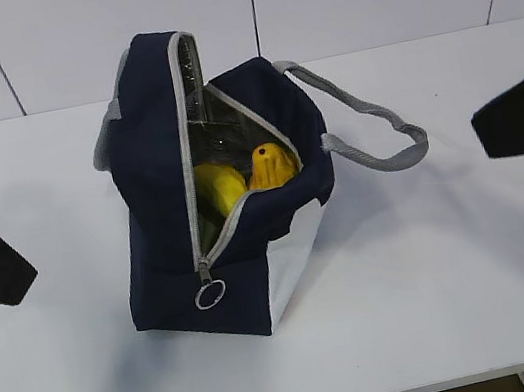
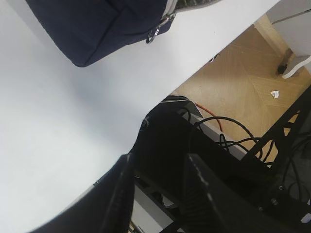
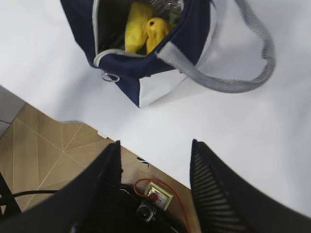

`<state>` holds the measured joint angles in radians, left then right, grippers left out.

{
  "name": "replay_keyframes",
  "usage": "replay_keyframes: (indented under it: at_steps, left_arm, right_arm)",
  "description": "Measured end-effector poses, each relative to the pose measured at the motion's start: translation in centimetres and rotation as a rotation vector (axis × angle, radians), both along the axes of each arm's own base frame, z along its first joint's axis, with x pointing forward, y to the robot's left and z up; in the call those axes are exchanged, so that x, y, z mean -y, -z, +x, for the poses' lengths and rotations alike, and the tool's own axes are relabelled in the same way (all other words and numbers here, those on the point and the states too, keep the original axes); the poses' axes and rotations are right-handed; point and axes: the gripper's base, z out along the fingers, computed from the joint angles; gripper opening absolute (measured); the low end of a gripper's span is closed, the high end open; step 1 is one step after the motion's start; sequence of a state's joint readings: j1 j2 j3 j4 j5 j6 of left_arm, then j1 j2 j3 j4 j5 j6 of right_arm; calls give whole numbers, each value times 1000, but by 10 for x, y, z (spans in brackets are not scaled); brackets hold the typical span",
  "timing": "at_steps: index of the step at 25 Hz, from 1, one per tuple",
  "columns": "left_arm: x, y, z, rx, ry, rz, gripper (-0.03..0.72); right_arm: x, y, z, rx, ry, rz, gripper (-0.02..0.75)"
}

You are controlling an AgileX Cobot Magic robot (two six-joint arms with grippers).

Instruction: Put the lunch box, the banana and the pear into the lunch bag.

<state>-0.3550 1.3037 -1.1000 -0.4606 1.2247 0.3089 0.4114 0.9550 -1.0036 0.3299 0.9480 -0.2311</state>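
Note:
The navy lunch bag (image 1: 152,175) stands open in the middle of the white table (image 1: 437,267). The banana (image 1: 220,188) and the pear (image 1: 272,166) lie inside it against the foil lining. They also show in the right wrist view, banana (image 3: 135,29) and pear (image 3: 156,30). A dull green patch shows under the banana; I cannot tell if it is the lunch box. My left gripper (image 2: 158,194) is open and empty, well away from the bag (image 2: 97,24). My right gripper (image 3: 155,184) is open and empty, apart from the bag (image 3: 194,29).
The bag's grey handle (image 1: 372,126) loops out to the right above the table. The zipper ring pull (image 1: 209,294) hangs at the bag's front. Both wrist views look past the table's front edge to the wooden floor (image 2: 243,82), cables and a frame.

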Motion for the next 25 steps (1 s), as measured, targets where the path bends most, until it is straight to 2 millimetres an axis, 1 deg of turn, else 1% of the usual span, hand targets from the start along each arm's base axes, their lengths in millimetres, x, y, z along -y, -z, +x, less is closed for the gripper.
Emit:
replay_keyframes:
  at_steps: [5,9,13,16,19,23,25]
  left_arm:
    - [0,0,0,0,0,0,242]
    - [0,0,0,1,0,1,242]
    - [0,0,0,1,0,1,242]
    - [0,0,0,1,0,1,242]
    - [0,0,0,1,0,1,242]
    - [0,0,0,1,0,1,242]
    - [0,0,0,1,0,1,242]
  right_arm:
    - [-6,32,-5,87,-88,72,390]
    - [-15,55,-8,107,-169,163,390]
    - [-20,74,-12,173,-252,222,390]
    - [-21,84,-14,255,-294,233,390]
    - [-21,88,-13,330,-304,231,390]
    - [-21,93,-9,370,-319,199,390]
    - [-23,97,-7,387,-356,162,390]
